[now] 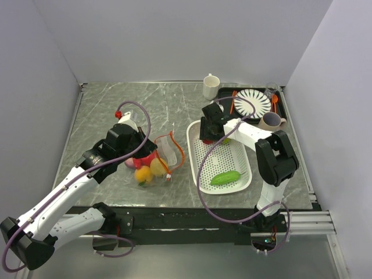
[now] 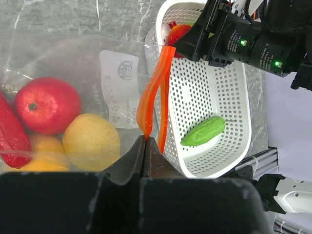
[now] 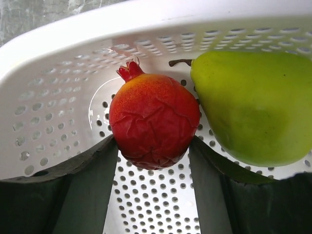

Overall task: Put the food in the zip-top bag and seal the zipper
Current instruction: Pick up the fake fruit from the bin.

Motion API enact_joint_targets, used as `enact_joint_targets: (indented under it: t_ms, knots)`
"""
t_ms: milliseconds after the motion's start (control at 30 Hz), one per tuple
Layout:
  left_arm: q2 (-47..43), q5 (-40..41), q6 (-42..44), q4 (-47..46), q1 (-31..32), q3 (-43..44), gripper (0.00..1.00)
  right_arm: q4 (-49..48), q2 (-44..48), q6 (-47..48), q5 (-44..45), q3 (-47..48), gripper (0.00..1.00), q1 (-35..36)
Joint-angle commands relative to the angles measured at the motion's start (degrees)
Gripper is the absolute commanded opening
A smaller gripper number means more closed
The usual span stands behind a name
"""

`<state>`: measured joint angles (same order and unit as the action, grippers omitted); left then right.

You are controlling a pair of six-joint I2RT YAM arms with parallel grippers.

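We record the red chilli (image 2: 9,131) and green pear (image 3: 253,107) cut by frame edges. The orange fruit (image 2: 44,155) lies half hidden.

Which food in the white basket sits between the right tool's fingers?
The red pomegranate, flanked by the right tool's fingers. The green pear lies beside it outside the fingers, and the cucumber lies apart at the basket's near end.

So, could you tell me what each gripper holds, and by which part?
Left gripper pinches the bag by its zipper end; right gripper clasps the red fruit by its sides.
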<state>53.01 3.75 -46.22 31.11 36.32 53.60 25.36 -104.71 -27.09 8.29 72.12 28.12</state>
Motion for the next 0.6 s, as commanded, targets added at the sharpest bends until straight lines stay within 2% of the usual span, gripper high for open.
enact_joint_targets:
  t_ms: [0,200,400,567]
  knots:
    - [-0.10,0.30,0.51,-1.23,0.16,0.19,0.01,-2.51,1.60,1.07,-1.44,-0.83,0.42,-0.43]
    - [0.07,-0.32,0.34,-1.76,0.16,-0.34,0.01,-2.51,8.97,2.57,-6.43,-4.16,0.32,-0.43]
    - [-0.37,-0.41,-0.10,-2.37,0.16,-0.96,0.01,-6.46,20.39,-0.41,-11.98,-11.63,0.31,0.53]
    - [-0.28,-0.23,-0.01,-2.55,0.16,-0.87,0.01,-7.87,26.56,-3.14,-14.00,-13.84,0.31,5.18]
